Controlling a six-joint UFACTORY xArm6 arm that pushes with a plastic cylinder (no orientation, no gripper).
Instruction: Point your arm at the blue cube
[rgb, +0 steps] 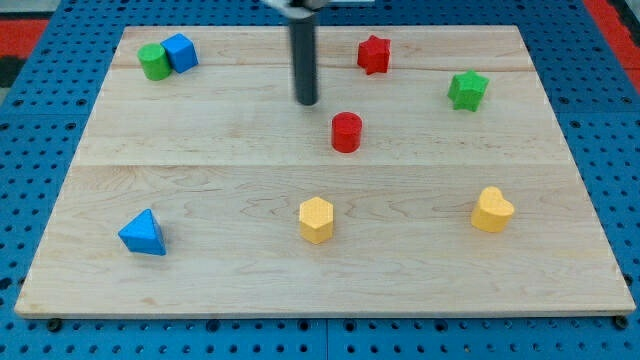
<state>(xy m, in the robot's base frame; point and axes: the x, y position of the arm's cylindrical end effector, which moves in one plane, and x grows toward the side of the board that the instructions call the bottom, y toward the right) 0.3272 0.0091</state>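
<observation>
1. Pale wooden board sat on a blue pegboard surface.
2. Top left corner had a green cylinder touching the blue cube.
3. Up top were a red star and a green star, with a red cylinder near the middle.
4. Along the bottom: blue triangle, yellow hexagon, yellow heart.

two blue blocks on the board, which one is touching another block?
The blue cube at the view's top left: it sits against the green cylinder. The blue triangular block at the bottom left stands alone. My tip touches neither.
</observation>
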